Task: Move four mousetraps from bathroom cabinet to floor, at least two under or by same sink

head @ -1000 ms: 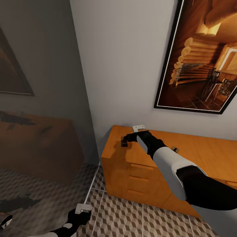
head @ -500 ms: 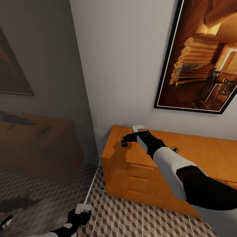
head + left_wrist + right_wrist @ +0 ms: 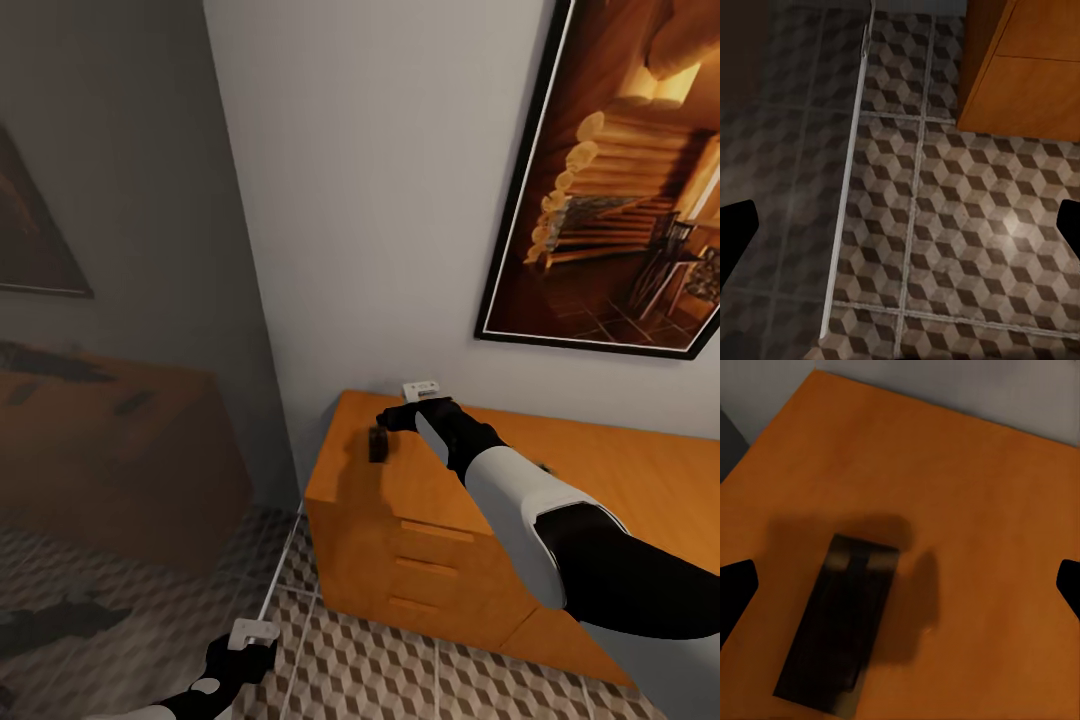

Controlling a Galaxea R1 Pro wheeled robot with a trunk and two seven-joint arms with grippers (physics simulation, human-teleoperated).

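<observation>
**Mousetrap on the cabinet top, right gripper just above it**

Mousetrap [image 3: 840,622] lies flat on the orange-brown top of the cabinet [image 3: 620,470], near the cabinet's left end and close to the corner where the wall meets a glass panel [image 3: 120,300]. In the right wrist view it shows as a dark, shadowed rectangle with metal parts along its length, resting on the wood with its shadow spreading beside it. In the head view the same mousetrap [image 3: 378,443] is a small dark shape just below and to the left of the right gripper [image 3: 392,420].

The right arm reaches forward over the cabinet, and the gripper hangs above the trap. Its jaws stand wide apart: the two black fingertips [image 3: 735,592] show at opposite edges of the right wrist view with bare wood and the trap between them, and nothing is held.

A second small dark object [image 3: 545,467] sits on the cabinet top further right, partly hidden behind the right forearm; it is too small to tell what it is.

The left gripper [image 3: 248,655] hangs low near the bathroom floor [image 3: 967,225], over the cube-patterned tiles beside the metal edge strip of the glass panel. Its jaws are also apart, with the fingertips [image 3: 735,232] at the two sides of the left wrist view and only tiles between them. The cabinet's lower corner [image 3: 1027,67] shows in that view.

A framed picture of a log cabin interior [image 3: 620,190] hangs on the wall above the cabinet.
</observation>
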